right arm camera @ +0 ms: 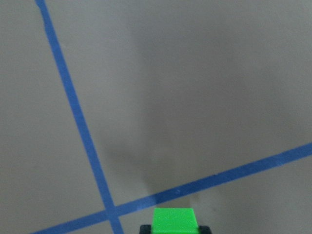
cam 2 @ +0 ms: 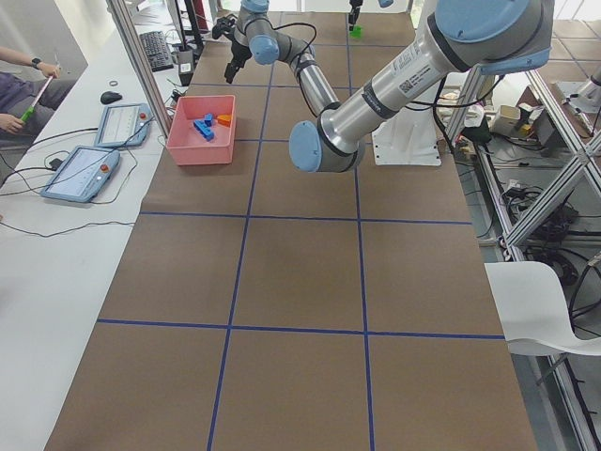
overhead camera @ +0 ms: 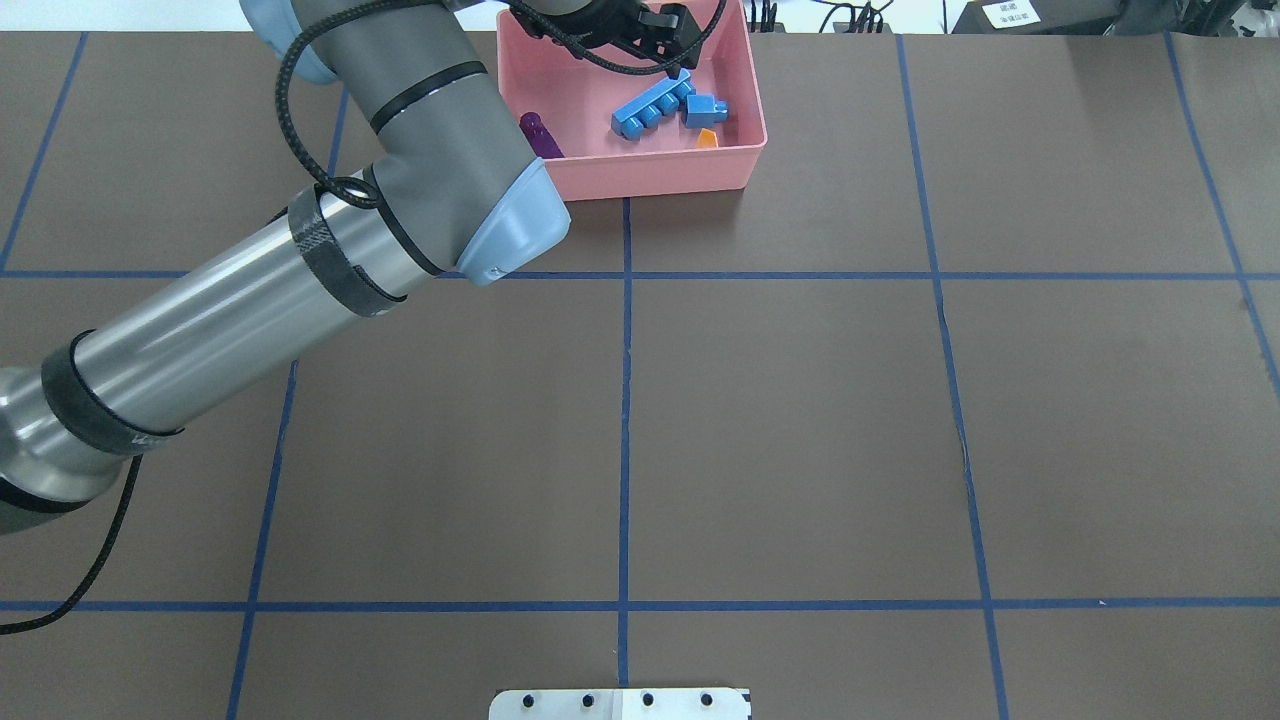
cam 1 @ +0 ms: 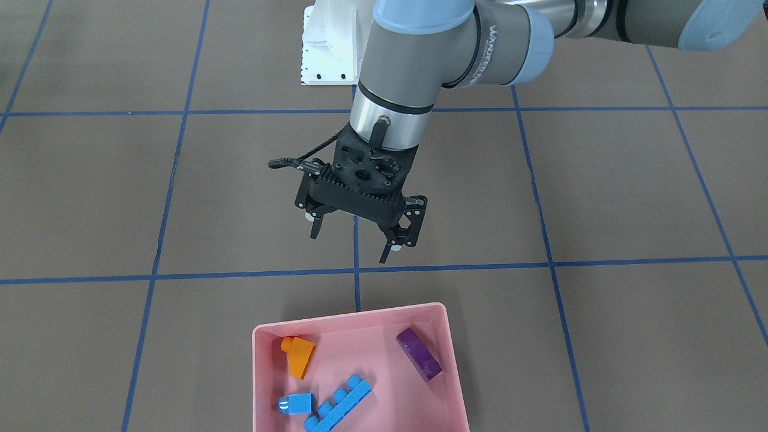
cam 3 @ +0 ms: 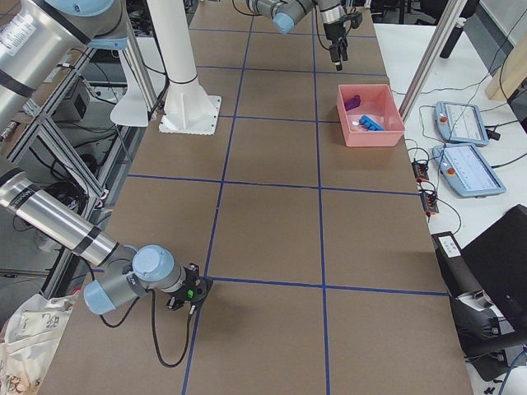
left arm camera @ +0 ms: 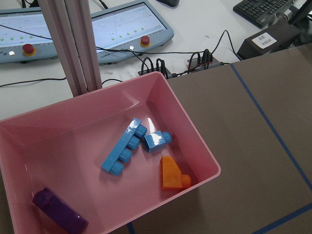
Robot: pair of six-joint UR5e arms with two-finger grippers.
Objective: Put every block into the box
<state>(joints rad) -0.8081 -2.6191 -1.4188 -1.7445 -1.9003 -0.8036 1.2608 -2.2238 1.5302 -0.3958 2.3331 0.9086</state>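
The pink box [cam 1: 351, 314] holds an orange sloped block [cam 1: 298, 355], a small blue block [cam 1: 297, 403], a long blue block [cam 1: 339, 403] and a purple block [cam 1: 419, 354]. All of them also show in the left wrist view, inside the box [left arm camera: 192, 124]. My left gripper [cam 1: 349, 247] is open and empty. It hangs above the table just on the robot's side of the box. My right gripper [cam 3: 188, 294] is low over the table, far from the box, and is shut on a green block [right arm camera: 174, 219].
The white robot base [cam 1: 327, 48] stands at the table's edge. Beyond the box, off the table, are two touch panels [left arm camera: 122, 24], cables and an aluminium post [left arm camera: 68, 44]. A person's arm [cam 2: 19, 94] shows at the far side desk.
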